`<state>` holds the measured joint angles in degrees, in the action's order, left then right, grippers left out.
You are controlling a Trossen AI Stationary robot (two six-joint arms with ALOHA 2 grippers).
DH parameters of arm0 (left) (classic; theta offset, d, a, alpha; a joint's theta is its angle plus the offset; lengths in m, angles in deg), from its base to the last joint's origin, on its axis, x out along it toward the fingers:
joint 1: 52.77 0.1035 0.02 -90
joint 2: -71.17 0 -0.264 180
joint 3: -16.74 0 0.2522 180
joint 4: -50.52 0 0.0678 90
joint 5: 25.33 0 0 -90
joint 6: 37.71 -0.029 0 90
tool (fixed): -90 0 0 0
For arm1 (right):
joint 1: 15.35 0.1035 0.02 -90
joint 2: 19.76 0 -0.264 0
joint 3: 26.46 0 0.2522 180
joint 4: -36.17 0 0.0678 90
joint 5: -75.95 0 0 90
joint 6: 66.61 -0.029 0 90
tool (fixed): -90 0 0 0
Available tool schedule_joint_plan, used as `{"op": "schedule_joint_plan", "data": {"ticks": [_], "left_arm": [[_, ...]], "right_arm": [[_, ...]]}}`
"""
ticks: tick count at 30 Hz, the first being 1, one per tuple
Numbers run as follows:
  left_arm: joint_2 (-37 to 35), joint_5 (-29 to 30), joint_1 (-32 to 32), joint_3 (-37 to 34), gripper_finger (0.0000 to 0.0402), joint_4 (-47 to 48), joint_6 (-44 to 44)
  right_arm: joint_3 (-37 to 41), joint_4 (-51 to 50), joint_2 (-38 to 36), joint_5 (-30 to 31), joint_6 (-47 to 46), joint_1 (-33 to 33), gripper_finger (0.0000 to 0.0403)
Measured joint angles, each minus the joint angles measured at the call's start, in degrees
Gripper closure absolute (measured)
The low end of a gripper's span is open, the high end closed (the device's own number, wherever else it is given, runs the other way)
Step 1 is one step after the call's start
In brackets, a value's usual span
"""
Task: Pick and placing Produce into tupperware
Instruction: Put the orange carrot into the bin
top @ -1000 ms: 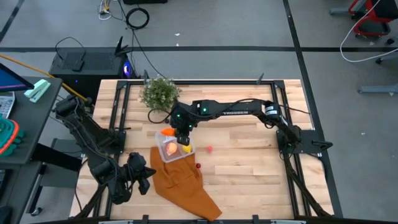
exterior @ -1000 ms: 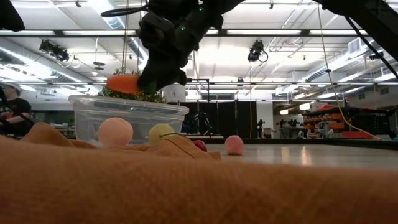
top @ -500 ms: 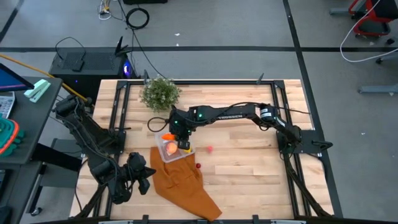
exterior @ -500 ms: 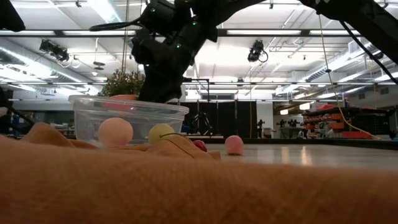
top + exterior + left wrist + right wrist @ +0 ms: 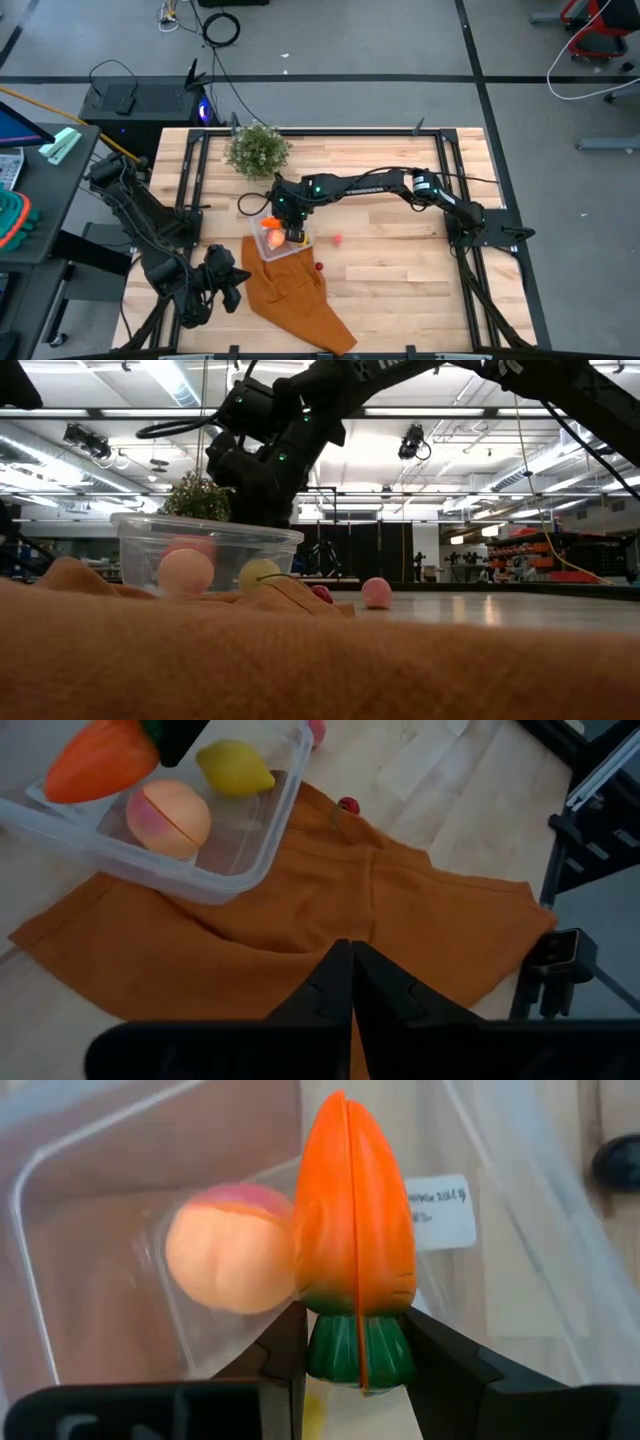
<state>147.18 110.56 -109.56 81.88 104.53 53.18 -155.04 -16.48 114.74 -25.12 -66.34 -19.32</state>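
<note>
The tupperware (image 5: 262,250), a clear box with a white label (image 5: 440,1210), stands on the rust-orange cloth (image 5: 295,295). Inside it lie a peach-coloured ball (image 5: 168,817) and a yellow lemon (image 5: 235,767). My right gripper (image 5: 358,1365) reaches down over the box's far side, shut on the orange carrot (image 5: 355,1220). On the wood to the box's right lie a pink piece (image 5: 337,240) and a red piece (image 5: 319,266). At the near left corner of the table, my left gripper (image 5: 351,945) waits shut, touching nothing. My right gripper pinches the carrot's green stem end (image 5: 358,1348) between its two fingers (image 5: 285,1345). The fingers come slanting down from the far right and the carrot's orange body sticks out beyond their tips. The orange point (image 5: 100,760) leads downward inside the box's rim, next to the peach-coloured ball; whether it touches the ball cannot be told.
A bushy potted plant (image 5: 258,150) stands at the far edge, just behind the box. A black frame (image 5: 445,170) runs round the table. Bare wood lies to the right of the box and cloth.
My right gripper has come down toward the tupperware with the carrot and rolled a little. The carrot, above the rim a second ago, now sits below the rim behind the clear wall.
</note>
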Motion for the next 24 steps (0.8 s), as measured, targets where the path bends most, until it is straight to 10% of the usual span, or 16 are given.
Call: {"op": "schedule_joint_plan", "data": {"ticks": [24], "left_arm": [[0.0, 0.6, 0.0, 0.0, 0.0385, 0.3, -0.1]], "right_arm": [[0.0, -0.3, 0.0, 0.5, 0.0, 0.0, 0.0305]]}}
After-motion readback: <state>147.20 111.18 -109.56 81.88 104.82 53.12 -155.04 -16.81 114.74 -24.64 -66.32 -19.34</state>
